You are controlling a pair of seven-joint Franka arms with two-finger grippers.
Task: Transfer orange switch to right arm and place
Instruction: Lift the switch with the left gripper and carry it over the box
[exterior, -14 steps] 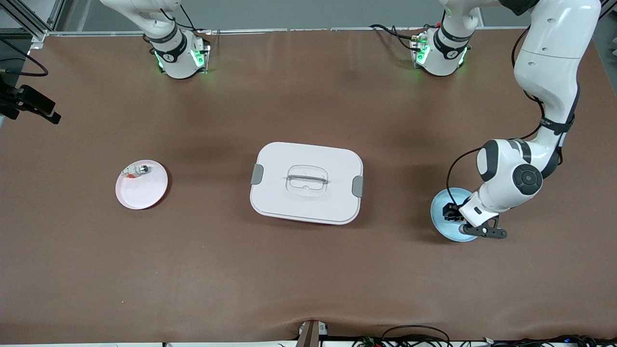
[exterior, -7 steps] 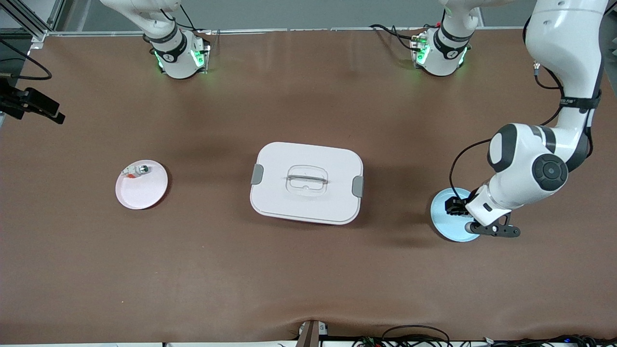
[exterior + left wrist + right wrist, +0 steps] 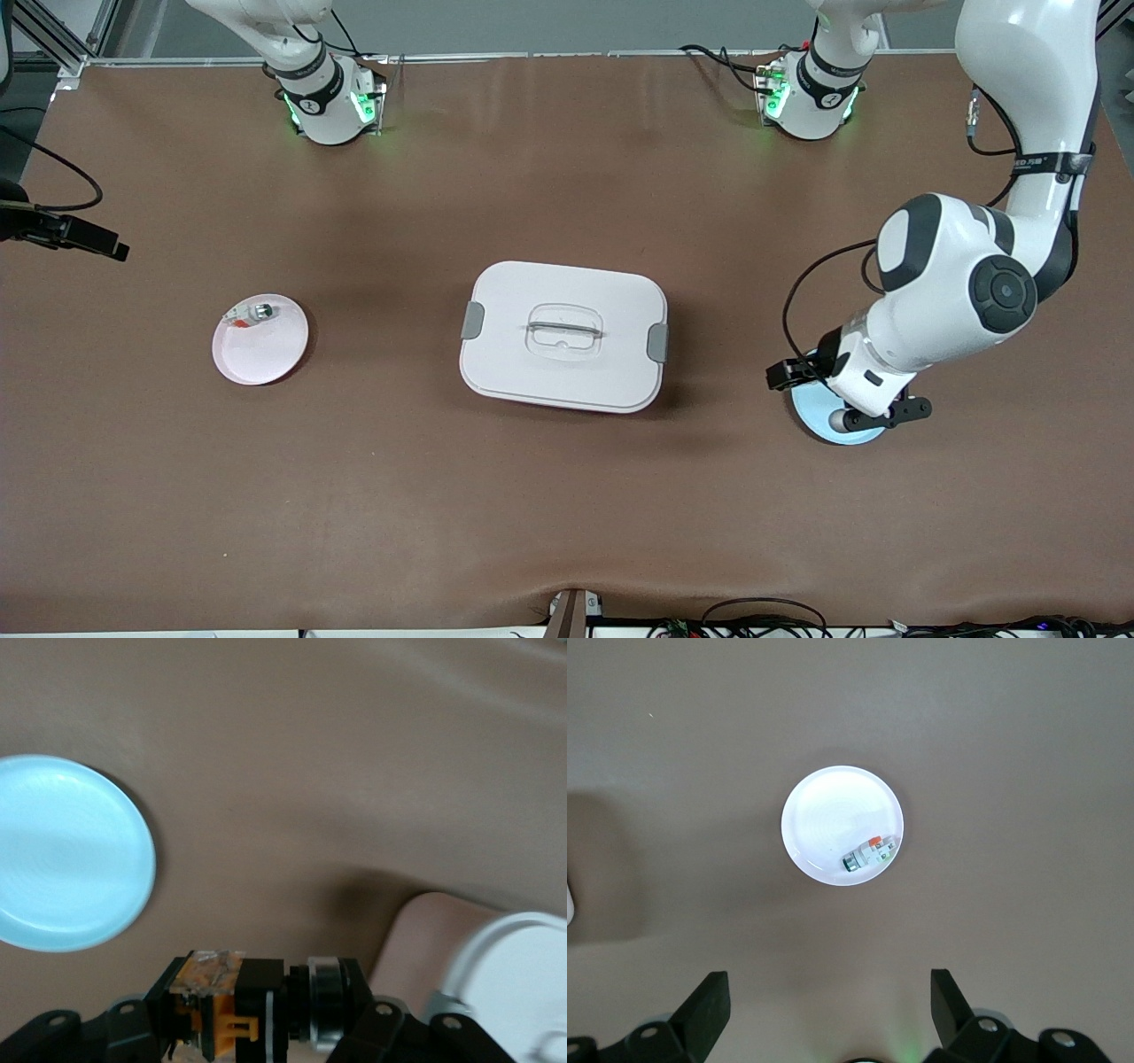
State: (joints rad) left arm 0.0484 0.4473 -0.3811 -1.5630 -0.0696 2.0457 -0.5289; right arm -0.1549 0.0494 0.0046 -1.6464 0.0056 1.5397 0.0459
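Fingers of the right gripper (image 3: 828,1014) are spread wide apart with nothing between them. That gripper is up in the air over the pink plate (image 3: 260,339), at the right arm's end of the surface (image 3: 567,496). Only its black tip shows at the edge of the front view. A tiny white part (image 3: 252,313) with a red bit lies on the pink plate, close to the rim that is farther from the front camera. In the right wrist view the plate (image 3: 842,826) looks white, and the small part (image 3: 870,853) sits near its edge.

A white box (image 3: 563,336) with a lid and a clear handle sits in the middle of the surface, well apart from both plates.

At the left arm's end lies a blue plate (image 3: 819,416). The left gripper (image 3: 791,372) is over the edge of this plate, on the side toward the box. Its fingers are clamped on the switch (image 3: 252,994). The switch is black with orange bits and a round end, and it is up off the surface, lying sideways between the fingers. The left wrist view shows the blue plate (image 3: 66,852) bare below, and a corner of the box (image 3: 514,983).
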